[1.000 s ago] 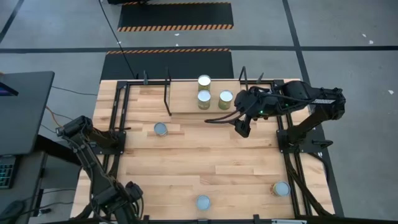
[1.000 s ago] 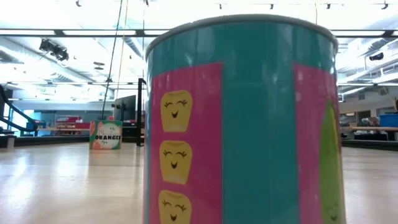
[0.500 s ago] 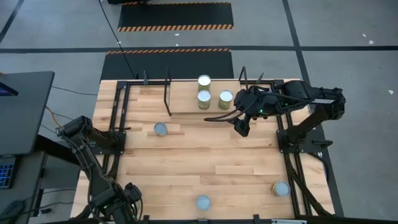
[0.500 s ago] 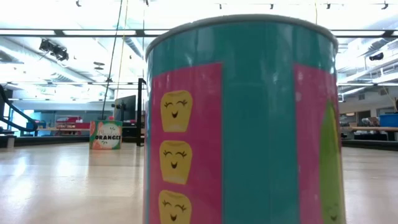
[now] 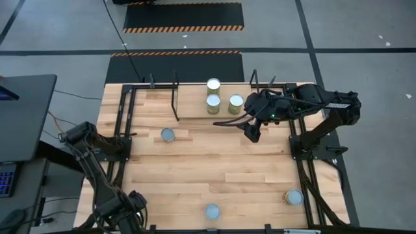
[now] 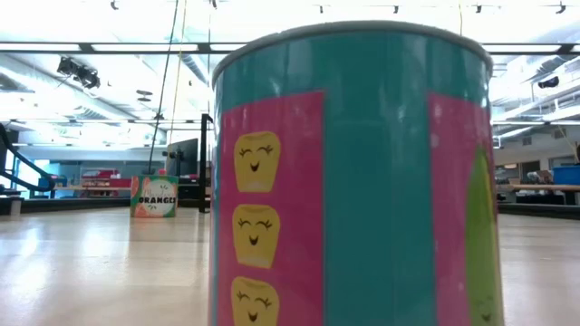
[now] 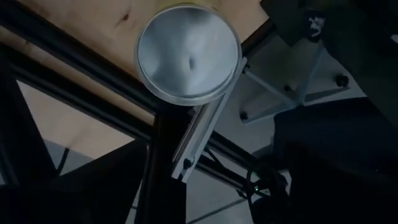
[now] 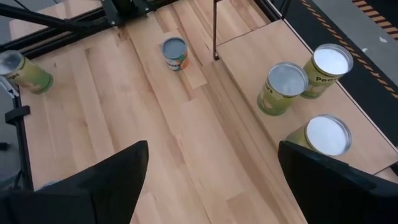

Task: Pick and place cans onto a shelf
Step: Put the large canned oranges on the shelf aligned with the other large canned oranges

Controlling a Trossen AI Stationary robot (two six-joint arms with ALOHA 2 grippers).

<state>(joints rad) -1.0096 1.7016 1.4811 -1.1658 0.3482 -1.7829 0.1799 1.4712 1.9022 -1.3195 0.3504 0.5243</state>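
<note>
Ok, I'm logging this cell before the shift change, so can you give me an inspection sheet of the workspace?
Surface: wooden table, bare between items.
Job's things: three cans on the shelf; four loose cans on the table, one at the low camera.
Clutter: nothing seen.
Grippers: right gripper open, empty, in front of the shelf's right end; left gripper at the front left corner above a can.
Cables: black cable across the floor behind.
Surroundings: striped floor mats, laptop at left.

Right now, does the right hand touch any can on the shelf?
Apart. The right wrist view shows the open right hand over bare table, clear of the three cans on the shelf.
</note>
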